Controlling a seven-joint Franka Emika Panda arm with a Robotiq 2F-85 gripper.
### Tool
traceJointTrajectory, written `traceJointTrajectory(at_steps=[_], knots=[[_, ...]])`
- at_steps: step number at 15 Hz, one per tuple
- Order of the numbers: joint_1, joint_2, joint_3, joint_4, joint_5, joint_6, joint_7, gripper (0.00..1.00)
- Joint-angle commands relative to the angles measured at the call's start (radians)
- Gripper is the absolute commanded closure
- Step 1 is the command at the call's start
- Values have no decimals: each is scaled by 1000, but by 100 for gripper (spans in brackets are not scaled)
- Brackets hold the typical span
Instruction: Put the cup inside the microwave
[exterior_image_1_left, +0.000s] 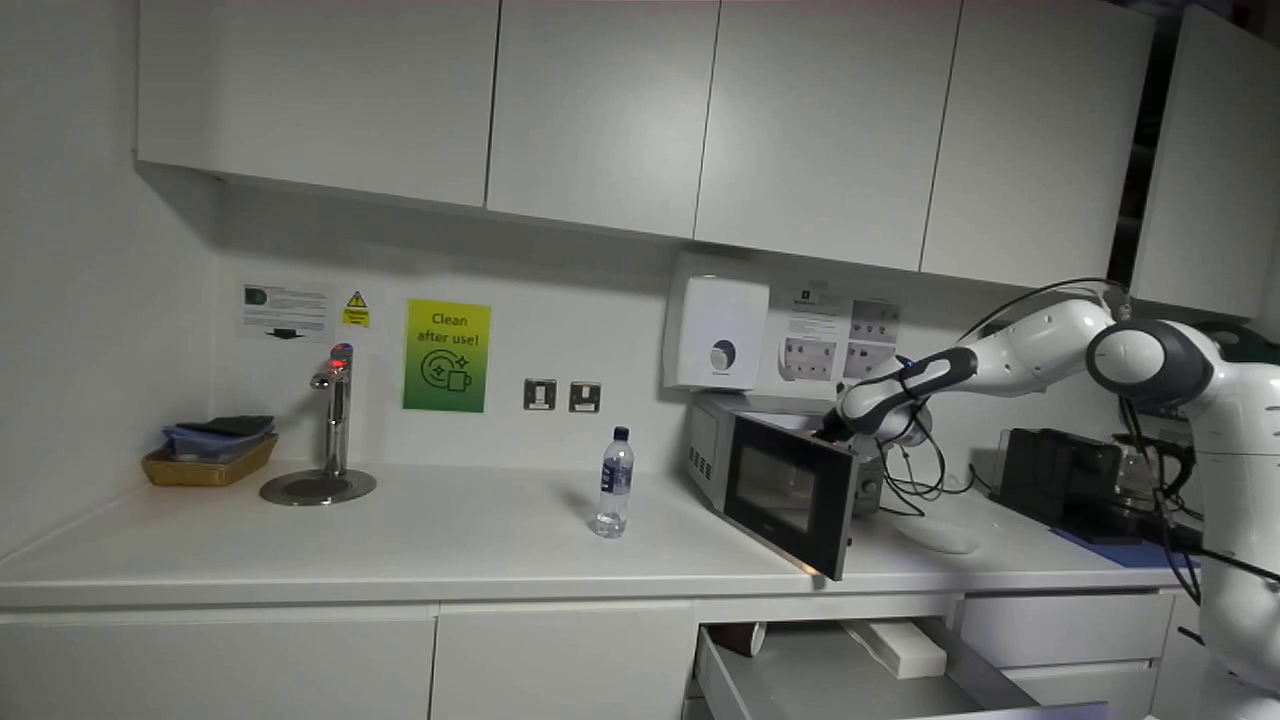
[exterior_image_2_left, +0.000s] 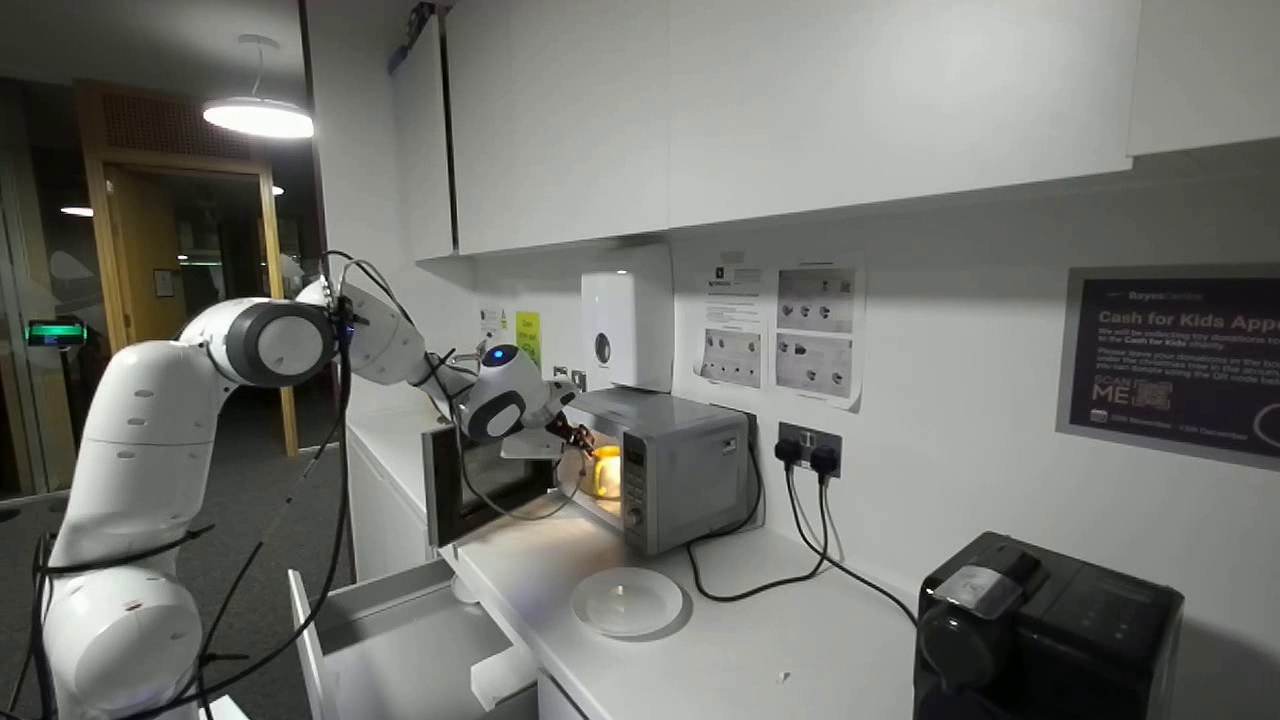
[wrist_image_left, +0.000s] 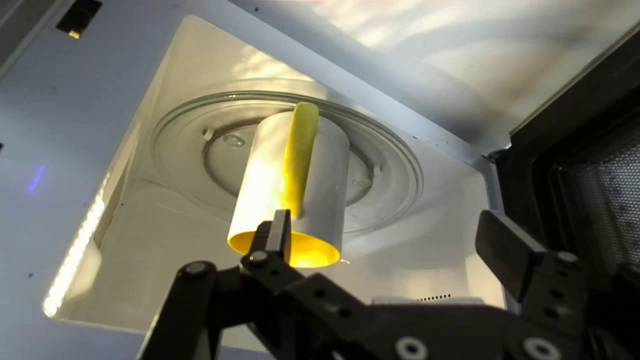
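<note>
A white cup (wrist_image_left: 325, 190) with a yellow handle and yellow inside stands on the glass turntable (wrist_image_left: 395, 150) in the lit microwave. Its yellow also shows through the opening in an exterior view (exterior_image_2_left: 606, 474). The silver-grey microwave (exterior_image_2_left: 690, 470) has its dark glass door swung wide open; it shows in both exterior views (exterior_image_1_left: 712, 445). My gripper (wrist_image_left: 384, 235) is open with nothing between its fingers. One finger overlaps the cup's mouth in the wrist view; I cannot tell whether it touches. In an exterior view the gripper (exterior_image_2_left: 578, 436) is at the microwave opening, near the cup.
The open microwave door (exterior_image_1_left: 790, 490) stands close to the arm. A white plate (exterior_image_2_left: 627, 602) lies on the counter beside the microwave. A water bottle (exterior_image_1_left: 614, 485) stands on its other side. A drawer (exterior_image_1_left: 830, 680) below is pulled out. A black coffee machine (exterior_image_2_left: 1045, 630) stands further along.
</note>
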Motion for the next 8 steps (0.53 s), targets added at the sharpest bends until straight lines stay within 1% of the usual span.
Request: traceJointTrajectory(at_steps=[1, 6, 7, 8], knots=[[2, -124, -2, -109, 2, -66, 11, 0], [-1, -231, -21, -190, -43, -197, 29, 0], [-1, -251, -27, -203, -63, -219, 39, 0], [-16, -274, -21, -213, -94, -248, 58, 0]])
